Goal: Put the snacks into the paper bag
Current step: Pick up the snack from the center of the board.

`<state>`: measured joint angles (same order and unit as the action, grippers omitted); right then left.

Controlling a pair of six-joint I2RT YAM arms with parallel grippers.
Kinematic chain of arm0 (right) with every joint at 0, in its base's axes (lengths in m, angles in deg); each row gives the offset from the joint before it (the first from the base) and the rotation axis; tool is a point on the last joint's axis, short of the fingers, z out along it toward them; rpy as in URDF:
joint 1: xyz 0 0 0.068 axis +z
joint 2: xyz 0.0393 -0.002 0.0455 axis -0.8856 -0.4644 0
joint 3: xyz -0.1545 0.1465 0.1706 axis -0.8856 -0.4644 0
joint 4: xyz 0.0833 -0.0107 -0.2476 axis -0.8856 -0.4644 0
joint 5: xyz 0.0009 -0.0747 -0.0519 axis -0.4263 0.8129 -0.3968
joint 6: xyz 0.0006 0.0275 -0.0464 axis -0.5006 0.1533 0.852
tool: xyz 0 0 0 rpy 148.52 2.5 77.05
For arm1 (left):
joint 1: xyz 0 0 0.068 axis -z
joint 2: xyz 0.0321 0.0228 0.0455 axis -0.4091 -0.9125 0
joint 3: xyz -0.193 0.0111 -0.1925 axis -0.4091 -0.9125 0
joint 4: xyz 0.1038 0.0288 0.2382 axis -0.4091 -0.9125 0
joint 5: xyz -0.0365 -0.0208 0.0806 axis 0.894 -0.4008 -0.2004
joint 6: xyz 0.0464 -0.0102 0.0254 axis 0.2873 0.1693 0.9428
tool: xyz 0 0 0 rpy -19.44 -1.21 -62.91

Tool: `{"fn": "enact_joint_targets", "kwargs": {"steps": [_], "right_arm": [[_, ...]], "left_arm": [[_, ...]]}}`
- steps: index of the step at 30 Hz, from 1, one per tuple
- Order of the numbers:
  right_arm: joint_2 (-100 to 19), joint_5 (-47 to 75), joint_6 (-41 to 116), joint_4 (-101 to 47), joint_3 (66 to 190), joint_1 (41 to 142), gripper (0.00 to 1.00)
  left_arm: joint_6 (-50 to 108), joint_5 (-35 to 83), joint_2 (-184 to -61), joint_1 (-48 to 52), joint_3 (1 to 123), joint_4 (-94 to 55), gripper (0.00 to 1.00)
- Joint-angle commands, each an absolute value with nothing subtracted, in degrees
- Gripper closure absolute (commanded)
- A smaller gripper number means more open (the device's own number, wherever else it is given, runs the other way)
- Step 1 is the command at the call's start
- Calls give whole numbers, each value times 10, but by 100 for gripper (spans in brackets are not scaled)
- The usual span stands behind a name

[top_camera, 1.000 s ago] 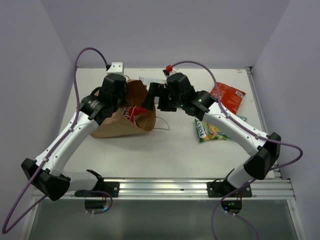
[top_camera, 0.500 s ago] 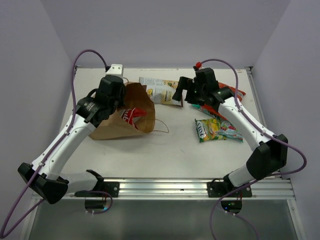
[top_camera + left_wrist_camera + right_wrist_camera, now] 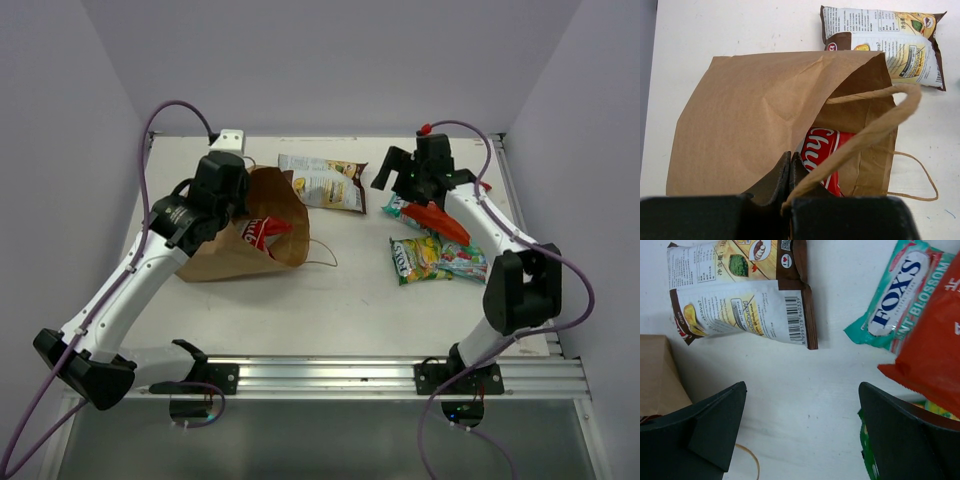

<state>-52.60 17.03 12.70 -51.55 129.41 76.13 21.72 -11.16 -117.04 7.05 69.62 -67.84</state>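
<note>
The paper bag [image 3: 232, 238] lies on its side on the table [image 3: 330, 295]. The left gripper [image 3: 789, 159] props its mouth up, fingers pressed together on the upper handle [image 3: 880, 126], and the red-white cassava chips [image 3: 821, 150] sit just inside. If that pinch slips, I judge the mouth would sag over the packet and block the next one. The right gripper [image 3: 802, 390] hangs spread wide and empty between the white-brown chips [image 3: 740, 300] and the small teal packet [image 3: 900, 295]. Reaching right, it could snag the red-orange bag [image 3: 935, 355], which lies partly over the teal packet, or the green candy bag [image 3: 435, 258] beside them. The thin lower handle [image 3: 923, 169] lies before the mouth and could catch a sliding packet
</note>
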Motion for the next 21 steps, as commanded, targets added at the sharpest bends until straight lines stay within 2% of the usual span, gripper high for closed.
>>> {"fn": "enact_joint_targets", "kwargs": {"steps": [1,8,13,21], "right_arm": [[-576,127,131,-441,1327,766,2],[-699,110,94,-408,1390,766,2],[-792,52,70,-357,1429,767,1],[-857,0,56,-287,1457,767,2]], "left_arm": [[224,-111,-1152,70,703,-679,100],[227,-107,-1150,70,710,-684,100],[226,-104,-1149,69,707,-687,100],[228,-101,-1155,67,705,-685,100]]}}
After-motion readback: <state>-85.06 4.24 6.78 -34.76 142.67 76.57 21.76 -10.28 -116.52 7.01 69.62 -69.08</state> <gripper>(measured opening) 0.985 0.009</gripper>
